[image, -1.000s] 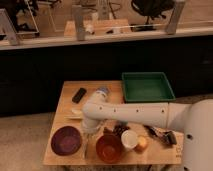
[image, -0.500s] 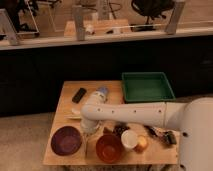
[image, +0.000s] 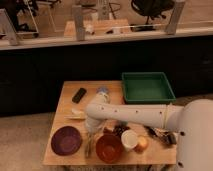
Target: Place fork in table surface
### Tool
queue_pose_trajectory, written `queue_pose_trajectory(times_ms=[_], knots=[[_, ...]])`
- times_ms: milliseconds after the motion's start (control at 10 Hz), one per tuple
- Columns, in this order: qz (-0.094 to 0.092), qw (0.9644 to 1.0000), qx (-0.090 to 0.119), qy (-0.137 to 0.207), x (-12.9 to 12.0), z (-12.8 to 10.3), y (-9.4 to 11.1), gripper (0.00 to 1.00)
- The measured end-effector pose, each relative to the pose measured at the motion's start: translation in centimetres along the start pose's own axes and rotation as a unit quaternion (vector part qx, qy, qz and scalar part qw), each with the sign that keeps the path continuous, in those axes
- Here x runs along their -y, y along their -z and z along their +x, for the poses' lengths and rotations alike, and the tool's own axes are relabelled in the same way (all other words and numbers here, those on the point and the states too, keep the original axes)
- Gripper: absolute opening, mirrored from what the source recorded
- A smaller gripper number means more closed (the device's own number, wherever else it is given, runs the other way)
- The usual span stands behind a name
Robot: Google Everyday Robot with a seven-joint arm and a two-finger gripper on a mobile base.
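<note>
The table surface is a light-brown wooden top that carries everything here. My white arm reaches in from the right and bends down at its left end. My gripper points down near the table's front, between the purple bowl and the reddish-orange bowl. Just under it, a slim pale streak that looks like the fork lies on or close to the wood in the gap between the two bowls. Whether the gripper still touches it cannot be made out.
A green tray stands at the back right. A black brush and a flat pale-yellow item lie on the left. A white cup, an orange fruit and dark items sit front right.
The arm's bend and the gripper have barely moved; the gripper is still between the two bowls.
</note>
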Motion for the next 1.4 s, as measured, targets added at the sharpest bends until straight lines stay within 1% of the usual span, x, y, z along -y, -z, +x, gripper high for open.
queue_pose_trajectory(times_ms=[200,500,700,800,1000,1400], knots=[[0.006,1.0,0.004,-0.004,-0.4,0.2,-0.2,0.28],[0.009,0.9999,0.007,-0.007,-0.5,0.4,-0.5,0.6],[0.011,0.9999,0.006,-0.01,-0.5,0.4,-0.6,0.78],[0.01,0.9999,0.005,-0.01,-0.4,0.4,-0.7,0.8],[0.01,0.9999,0.0,-0.007,-0.3,0.3,-0.4,0.8],[0.013,0.9998,-0.015,-0.001,0.3,-0.1,1.4,0.8]])
